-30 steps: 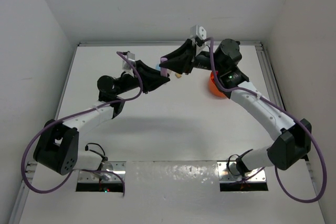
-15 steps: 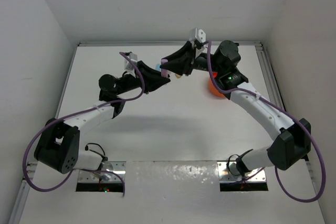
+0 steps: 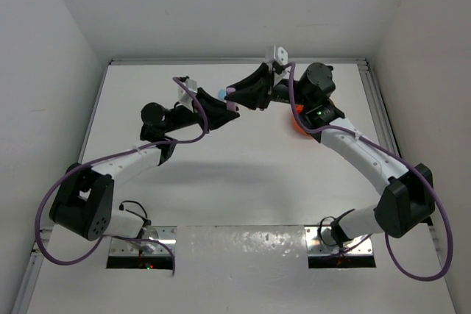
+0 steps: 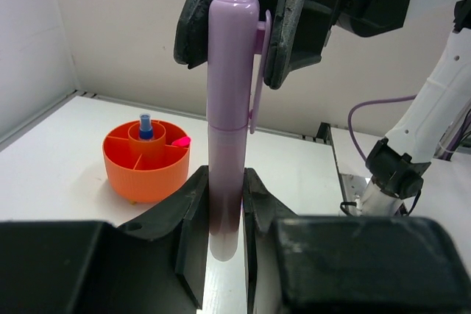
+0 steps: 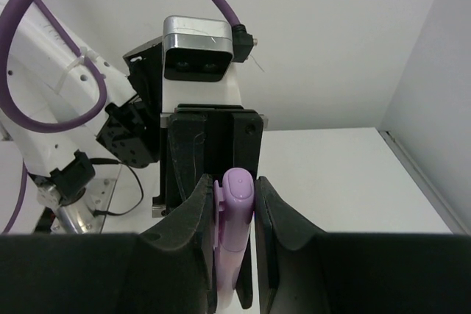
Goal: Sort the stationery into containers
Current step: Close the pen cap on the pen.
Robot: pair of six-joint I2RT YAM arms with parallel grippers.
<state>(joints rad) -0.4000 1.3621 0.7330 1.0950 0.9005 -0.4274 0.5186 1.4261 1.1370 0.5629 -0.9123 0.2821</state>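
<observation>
A lilac marker (image 4: 231, 108) with a clip on its cap is held above the table between both arms. My left gripper (image 4: 225, 207) is shut on its lower barrel. My right gripper (image 5: 234, 207) is shut on the capped end (image 5: 238, 189), its dark fingers (image 4: 202, 20) flanking the cap in the left wrist view. In the top view the two grippers meet tip to tip, left (image 3: 219, 110) and right (image 3: 240, 98). The orange container (image 4: 146, 167) stands on the table beyond. A small blue bottle (image 4: 146, 127) sits in its centre well and a pink piece (image 4: 180, 140) in one compartment.
In the top view the orange container (image 3: 296, 126) is mostly hidden behind the right arm's wrist. A pale blue piece (image 3: 221, 94) shows beside the meeting fingers. White walls close the table at the back and on both sides. The left wrist camera housing (image 5: 199, 48) faces the right wrist.
Both grippers, still joined on the lilac marker, have moved slightly down toward the table. Neither grip has changed.
</observation>
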